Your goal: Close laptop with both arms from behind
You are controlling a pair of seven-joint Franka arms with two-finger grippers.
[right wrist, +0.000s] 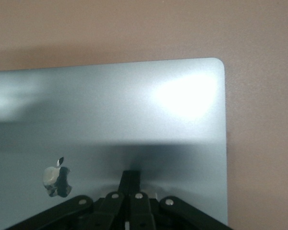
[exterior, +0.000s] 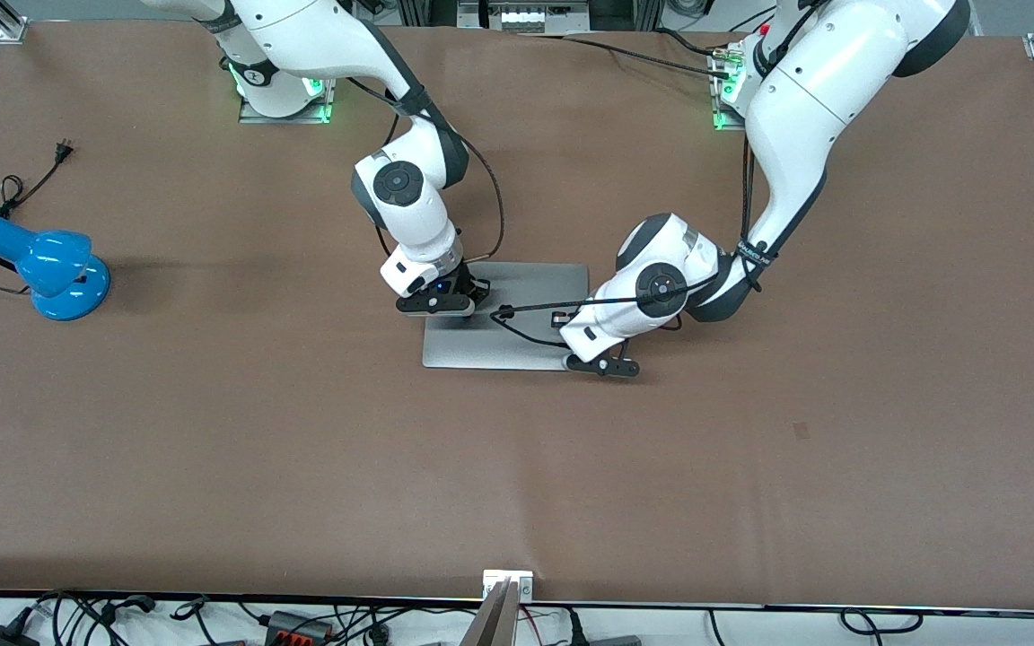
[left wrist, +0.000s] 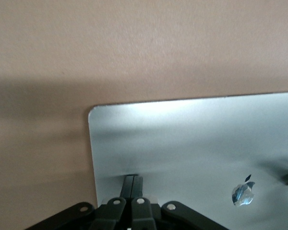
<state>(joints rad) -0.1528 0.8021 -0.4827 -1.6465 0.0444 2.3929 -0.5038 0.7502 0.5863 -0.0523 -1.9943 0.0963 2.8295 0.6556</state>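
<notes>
The silver-grey laptop point(exterior: 517, 309) lies shut and flat on the brown table, lid up, with the apple logo point(left wrist: 243, 192) showing. My right gripper point(exterior: 443, 303) is shut, and its fingertips rest on the lid point(right wrist: 134, 105) near the edge toward the right arm's end. My left gripper point(exterior: 596, 361) is shut, and its fingertips point(left wrist: 133, 178) press the lid point(left wrist: 192, 143) by the corner nearer the front camera, toward the left arm's end. Neither gripper holds anything. Keyboard and screen are hidden.
A blue desk lamp point(exterior: 41, 265) with a black cord point(exterior: 28, 184) lies at the right arm's end of the table. Cables point(exterior: 302, 621) run along the table's front edge.
</notes>
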